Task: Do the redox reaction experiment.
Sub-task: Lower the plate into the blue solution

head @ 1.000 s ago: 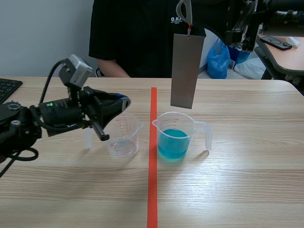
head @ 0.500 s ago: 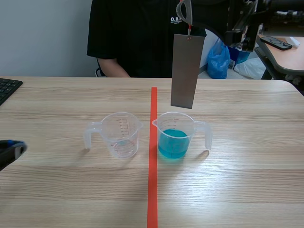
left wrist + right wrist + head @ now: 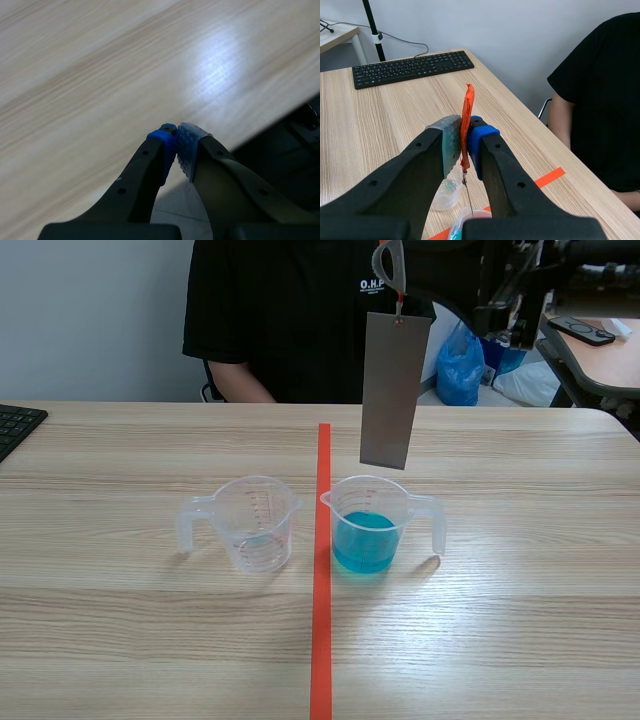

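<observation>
A grey metal sheet (image 3: 392, 390) hangs upright by an orange tab (image 3: 467, 122), just above a clear beaker of blue liquid (image 3: 365, 530) right of the red tape line. My right gripper (image 3: 465, 132) is shut on that tab; in the scene view it (image 3: 388, 265) shows at the upper edge. In the right wrist view the sheet (image 3: 469, 200) appears only as a thin edge. A nearly empty clear beaker (image 3: 255, 525) stands left of the line. My left gripper (image 3: 176, 145) is shut on nothing over bare table near its edge, outside the scene view.
A person in a black shirt (image 3: 290, 320) sits across the table. A black keyboard (image 3: 15, 425) lies at the far left edge of the table (image 3: 500, 620). A red tape line (image 3: 321, 620) runs down the middle.
My left arm has pulled back from the empty beaker to the left and left the scene view. The sheet and both beakers have stayed put.
</observation>
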You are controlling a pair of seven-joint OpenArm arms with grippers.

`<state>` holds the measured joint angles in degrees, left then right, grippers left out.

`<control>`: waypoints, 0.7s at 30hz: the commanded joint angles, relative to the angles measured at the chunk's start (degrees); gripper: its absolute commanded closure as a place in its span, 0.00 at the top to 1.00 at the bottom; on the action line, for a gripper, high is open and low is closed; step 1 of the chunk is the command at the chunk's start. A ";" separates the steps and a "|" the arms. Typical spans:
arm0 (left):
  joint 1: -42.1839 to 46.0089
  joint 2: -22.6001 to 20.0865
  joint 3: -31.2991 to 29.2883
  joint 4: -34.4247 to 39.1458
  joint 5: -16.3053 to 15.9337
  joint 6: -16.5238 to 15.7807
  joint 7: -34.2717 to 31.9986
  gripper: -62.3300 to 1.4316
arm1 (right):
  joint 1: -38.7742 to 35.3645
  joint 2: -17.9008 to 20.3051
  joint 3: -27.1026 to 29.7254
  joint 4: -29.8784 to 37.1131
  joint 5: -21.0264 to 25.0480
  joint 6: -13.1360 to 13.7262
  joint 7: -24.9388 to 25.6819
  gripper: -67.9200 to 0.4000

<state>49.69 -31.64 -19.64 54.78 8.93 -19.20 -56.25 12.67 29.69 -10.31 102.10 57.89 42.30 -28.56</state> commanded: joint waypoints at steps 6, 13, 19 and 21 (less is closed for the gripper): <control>6.40 6.84 -2.75 2.80 6.29 6.84 -6.91 0.08 | 1.27 0.11 0.37 -1.77 0.44 0.42 2.08 0.03; 10.16 9.70 -3.58 4.87 10.73 11.19 -10.21 0.08 | 1.27 0.11 -0.98 -4.87 0.39 0.42 4.48 0.03; 10.14 9.68 -3.65 4.85 10.62 11.19 -10.21 0.08 | 1.27 0.02 -2.73 -7.39 -2.16 0.42 8.46 0.03; 10.14 9.70 -3.63 4.85 10.62 11.17 -10.21 0.08 | 1.29 -0.70 -2.97 -8.28 -3.17 0.42 9.25 0.03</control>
<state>59.81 -21.45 -22.61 59.29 19.97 -7.92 -65.82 12.67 29.43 -13.32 93.69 54.17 42.28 -20.29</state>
